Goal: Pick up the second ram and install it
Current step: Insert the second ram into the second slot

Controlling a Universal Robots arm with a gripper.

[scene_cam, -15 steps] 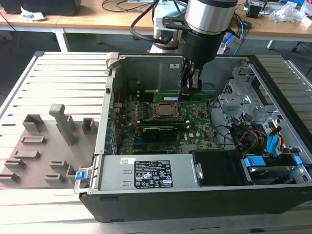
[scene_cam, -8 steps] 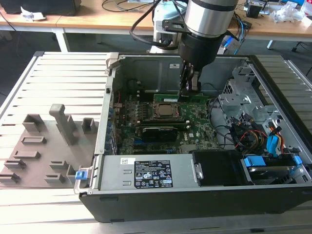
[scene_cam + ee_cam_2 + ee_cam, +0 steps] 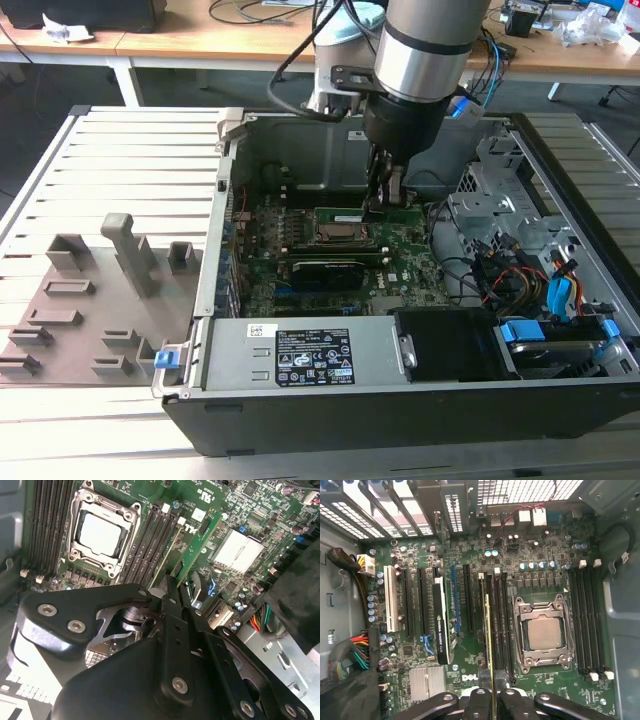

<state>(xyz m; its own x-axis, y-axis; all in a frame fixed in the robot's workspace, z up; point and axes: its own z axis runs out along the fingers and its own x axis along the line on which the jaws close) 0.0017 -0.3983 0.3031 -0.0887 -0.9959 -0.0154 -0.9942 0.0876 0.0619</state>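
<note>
While its black fingers were pinched shut on the middle of the ram [image 3: 488, 640], the gripper [image 3: 491, 694] held the thin green stick edge-on in the first wrist view. The stick stood on its long edge over the bank of dark slots [image 3: 501, 630] just beside the processor socket [image 3: 543, 632] and ran parallel to the socket's side. Whether it sat fully down in a slot could not be told. A second bank of slots [image 3: 590, 625] lay empty on the socket's opposite side. On the ram's side of the socket but farther out than the stick, a black card [image 3: 440, 622] stood in its own slot, with a ribbed silver heat sink [image 3: 426, 682] near the card's end.

In the exterior view the arm [image 3: 425, 50] reached down into the open computer case [image 3: 400, 410], its tip just behind the socket. The labelled power supply [image 3: 310, 355] lay in front of the socket, against the case's front wall. Well apart from the socket, outside the case on the exterior view's left, a grey holder tray [image 3: 90, 300] rested on the slatted table [image 3: 140, 150].
</note>
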